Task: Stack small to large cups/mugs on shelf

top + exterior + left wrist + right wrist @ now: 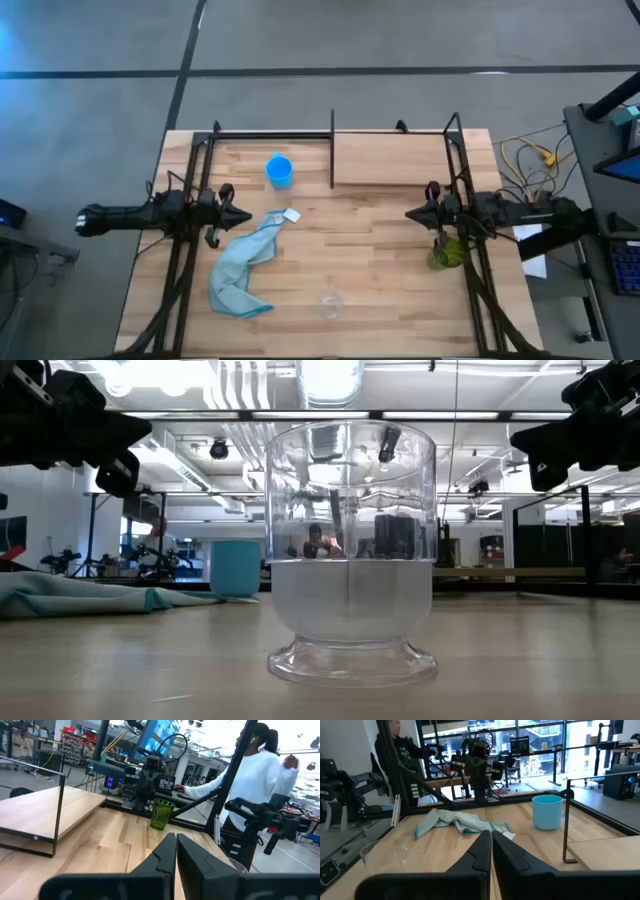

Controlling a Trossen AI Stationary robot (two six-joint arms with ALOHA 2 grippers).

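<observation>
So we're basically at the start here, nothing is on the pale wooden shelf board with the thin black rod frame (400, 158) yet. The left gripper (238, 215) hangs over the left side of the table with its fingers pressed together and holding nothing, and the right gripper (414, 213) mirrors it on the right side, also closed and empty.

Where the cups are: the small clear plastic cup with the flared foot (329, 303) stands upright near the front edge, about midway across. The bright blue mug (279, 170) is at the back left, just beside the shelf's left end. The olive-green cup (447, 254) sits at the right edge, right under the right arm. There's also a crumpled light blue cloth (243, 264) lying between the left gripper and the clear cup.

Our take on doing this well: since small goes into large, we'd get the green cup onto the shelf first as the base. The right arm is nearest to it. We'd need to open the fingers wide before dropping down, come in from above and pinch one wall of the rim, since it's tucked close to the arm's frame. Then set it well inside the rods, leaving room to lower the blue mug and then the clear cup straight in
</observation>
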